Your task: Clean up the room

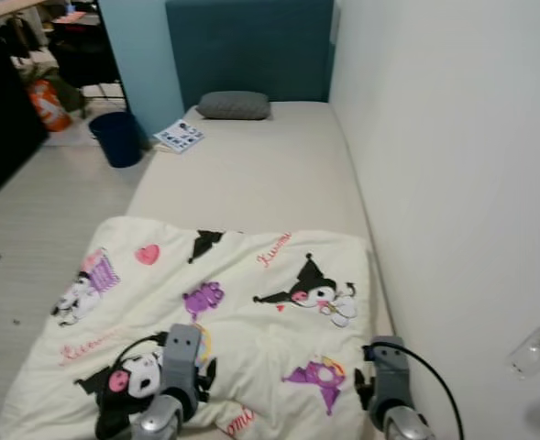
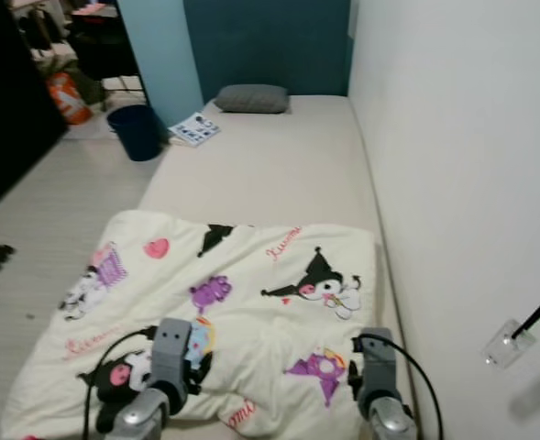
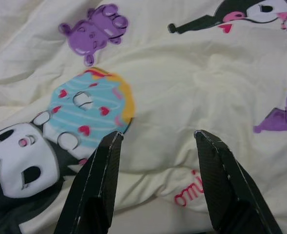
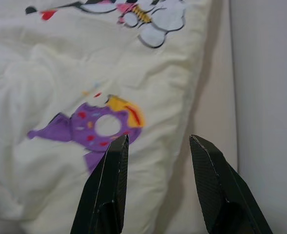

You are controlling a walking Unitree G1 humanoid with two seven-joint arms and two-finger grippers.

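Left gripper point(image 3: 155, 141): held over near blanket edge, jaws apart.
Right gripper point(image 4: 155, 141): same, beside wall, jaws apart.
Blanket point(image 1: 251, 302): mostly flat on bed point(image 1: 251, 165) foot; spreading judged outstanding.
Pillow point(image 1: 234, 105): placed at head.

The cream cartoon-print blanket point(image 1: 224, 321) is running off the bottom edge of the head views, so its near hem is only partly showing, and both arms are hiding patches of its print. The print on the small booklet point(image 1: 180, 136) by the grey pillow point(image 1: 233, 105) is reading too small to make out. The clutter point(image 1: 40, 55) beyond the blue bin point(image 1: 116, 137) is being cut off at the top left corner, too dim to identify.
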